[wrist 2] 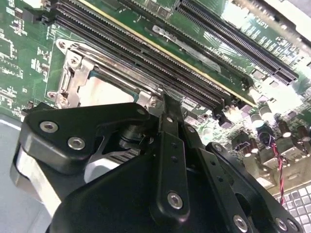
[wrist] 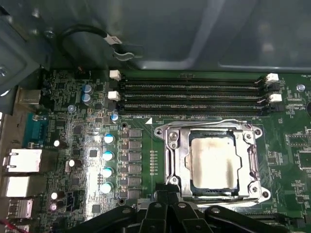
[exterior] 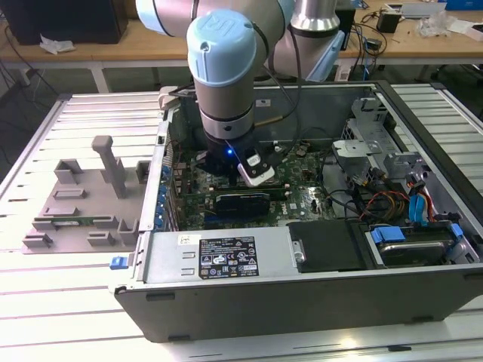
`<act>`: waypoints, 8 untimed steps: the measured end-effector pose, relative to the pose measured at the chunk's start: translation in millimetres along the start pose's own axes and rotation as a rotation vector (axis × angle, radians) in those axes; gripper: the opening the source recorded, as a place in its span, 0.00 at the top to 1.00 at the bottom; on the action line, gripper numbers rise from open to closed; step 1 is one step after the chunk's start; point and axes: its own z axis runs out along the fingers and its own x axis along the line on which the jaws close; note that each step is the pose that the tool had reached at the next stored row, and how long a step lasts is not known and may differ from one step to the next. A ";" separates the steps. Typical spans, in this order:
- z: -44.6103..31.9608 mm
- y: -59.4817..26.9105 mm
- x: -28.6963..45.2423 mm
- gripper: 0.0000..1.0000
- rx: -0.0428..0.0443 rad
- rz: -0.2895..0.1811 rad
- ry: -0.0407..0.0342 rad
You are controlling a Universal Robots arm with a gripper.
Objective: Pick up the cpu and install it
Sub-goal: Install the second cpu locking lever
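The cpu (wrist: pixel 214 162), a small square chip with a dull silver top, lies flat inside the motherboard's socket, ringed by the metal frame (wrist: pixel 175 145). In the second wrist view a pale part of the cpu (wrist 2: pixel 104 92) shows under the frame's edge. My gripper (wrist: pixel 166 187) hangs just off the frame's edge, beside the cpu. Its black fingers (wrist: pixel 161 194) are pressed together with nothing between them. The second wrist view shows the gripper (wrist 2: pixel 167 99) tip close over the board by the socket's corner. In the exterior view the gripper (exterior: pixel 256 170) reaches down into the open computer case.
Long black memory slots (wrist: pixel 194 94) run alongside the socket. A row of capacitors (wrist: pixel 108 162) stands on the board near it. The case walls (exterior: pixel 226 260), a drive bay (exterior: pixel 392 151) and loose cables (exterior: pixel 392 204) crowd the arm. A grey plastic tray (exterior: pixel 83 204) lies at the exterior view's left.
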 end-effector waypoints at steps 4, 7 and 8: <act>-22.7 6.4 1.2 0.89 0.0242 0.002 -0.0006; -22.9 9.0 -6.0 0.89 0.0638 0.010 -0.0026; -22.6 9.4 -9.7 0.89 0.0646 0.011 -0.0028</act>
